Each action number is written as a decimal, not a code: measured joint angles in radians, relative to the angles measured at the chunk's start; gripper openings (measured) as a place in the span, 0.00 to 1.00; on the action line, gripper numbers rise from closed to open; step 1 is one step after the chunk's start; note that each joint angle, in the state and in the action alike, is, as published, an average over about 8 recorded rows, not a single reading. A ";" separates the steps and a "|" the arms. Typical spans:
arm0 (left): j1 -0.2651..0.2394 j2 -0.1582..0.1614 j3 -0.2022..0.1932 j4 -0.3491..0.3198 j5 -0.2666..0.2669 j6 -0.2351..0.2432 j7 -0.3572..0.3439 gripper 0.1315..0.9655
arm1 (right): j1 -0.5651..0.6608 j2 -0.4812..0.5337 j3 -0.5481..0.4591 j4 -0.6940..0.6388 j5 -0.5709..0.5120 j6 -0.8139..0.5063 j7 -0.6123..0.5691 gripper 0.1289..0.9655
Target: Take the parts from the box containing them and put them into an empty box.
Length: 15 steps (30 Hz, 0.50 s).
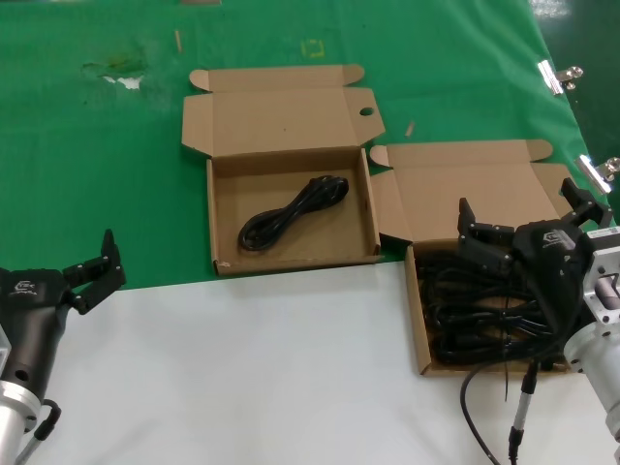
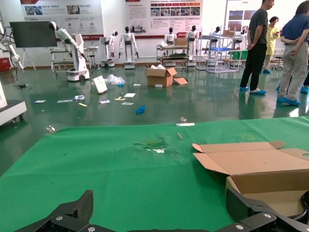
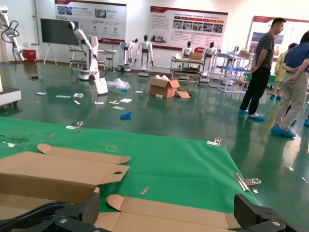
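Lying tangled in the box point(image 1: 418, 320) near the tabletop's right edge: the cables point(image 1: 475, 310). Hovering over them with fingers spread, the right gripper point(image 1: 523, 218). Resting alone in the middle box point(image 1: 221, 208), one cable point(image 1: 291, 213). Waiting by the left edge, fingers spread, the left gripper point(image 1: 97, 266).

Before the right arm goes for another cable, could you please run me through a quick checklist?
1. Right end effector open: ok.
2. Right end effector over the full box: ok.
3. Cables left in that box: ok, a tangled pile, so a clean single pick: cannot tell.
4. Other box open with room: ok, one cable lies inside.
5. Left end effector open, parked at the near left, clear of both boxes: ok.
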 joint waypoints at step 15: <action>0.000 0.000 0.000 0.000 0.000 0.000 0.000 1.00 | 0.000 0.000 0.000 0.000 0.000 0.000 0.000 1.00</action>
